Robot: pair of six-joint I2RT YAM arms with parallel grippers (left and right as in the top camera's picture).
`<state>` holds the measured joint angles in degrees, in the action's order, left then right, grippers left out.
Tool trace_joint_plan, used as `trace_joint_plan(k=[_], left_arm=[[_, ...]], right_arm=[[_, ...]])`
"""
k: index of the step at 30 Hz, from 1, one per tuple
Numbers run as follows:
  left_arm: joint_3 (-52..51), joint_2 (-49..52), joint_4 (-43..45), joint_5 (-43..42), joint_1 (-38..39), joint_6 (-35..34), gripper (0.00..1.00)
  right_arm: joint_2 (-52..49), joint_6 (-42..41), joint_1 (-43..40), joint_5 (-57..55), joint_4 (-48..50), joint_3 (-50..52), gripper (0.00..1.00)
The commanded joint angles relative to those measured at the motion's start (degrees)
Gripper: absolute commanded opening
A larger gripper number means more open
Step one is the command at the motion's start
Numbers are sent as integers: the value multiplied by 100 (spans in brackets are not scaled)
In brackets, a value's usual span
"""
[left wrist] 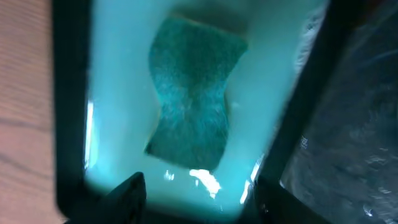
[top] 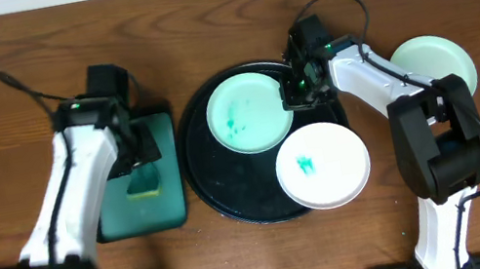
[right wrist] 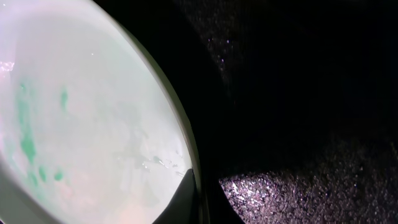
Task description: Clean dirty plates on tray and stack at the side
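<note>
Overhanging edge: white round smeared plate [top: 323, 164] is jutting past glossy black round tray [top: 229, 186] at 4 o'clock.
Tray top: pale mint smeared plate [top: 249, 113] is sitting at 12 o'clock; plain mint plate [top: 433, 66] is lying off-tray, 3 o'clock.
Right gripper [top: 296, 97]: is sitting closed tight at that smeared mint rim; grip unclear.
Left gripper [left wrist: 196, 193]: is hovering partly spread over teal sponge [left wrist: 193, 106] in teal rectangular tray [left wrist: 118, 93], holding nothing.

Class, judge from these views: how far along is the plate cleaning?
Done: one pale mint round plate sits off the glossy black round tray, seemingly clean. In hand: right gripper pinches the smeared mint plate; left gripper open over the teal sponge. Left: smeared white plate, stacking.
</note>
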<state>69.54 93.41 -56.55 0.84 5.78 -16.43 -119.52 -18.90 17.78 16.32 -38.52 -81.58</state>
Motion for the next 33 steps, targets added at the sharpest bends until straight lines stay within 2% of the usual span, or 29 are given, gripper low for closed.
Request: trace_joint_plan(k=[1, 6, 11, 18, 20, 23, 24, 29, 33], left_arm=[[-219, 302, 236, 87, -66, 144, 56], [-533, 540, 857, -240, -267, 442, 55], [-850, 592, 1290, -234, -437, 468, 46], [-981, 1005, 1707, -260, -551, 466, 44], [-981, 1152, 1773, -321, -549, 470, 36], [-979, 1239, 1816, -323, -549, 470, 19], [-973, 1224, 1818, -323, -549, 470, 10], [-957, 883, 1799, -328, -544, 459, 7], [-957, 120, 1696, -323, -531, 459, 7]], right_arm=[[-63, 35, 37, 66, -59, -4, 1], [-63, 74, 37, 68, -114, -4, 1], [-63, 72, 35, 68, -120, -4, 1], [-63, 76, 37, 70, -232, -4, 1], [-63, 98, 35, 70, -275, -4, 1], [-63, 118, 35, 70, -330, -4, 1], [-63, 120, 35, 68, -334, -4, 1], [-63, 118, 37, 70, -343, -4, 1], [-63, 118, 37, 68, -358, -4, 1]])
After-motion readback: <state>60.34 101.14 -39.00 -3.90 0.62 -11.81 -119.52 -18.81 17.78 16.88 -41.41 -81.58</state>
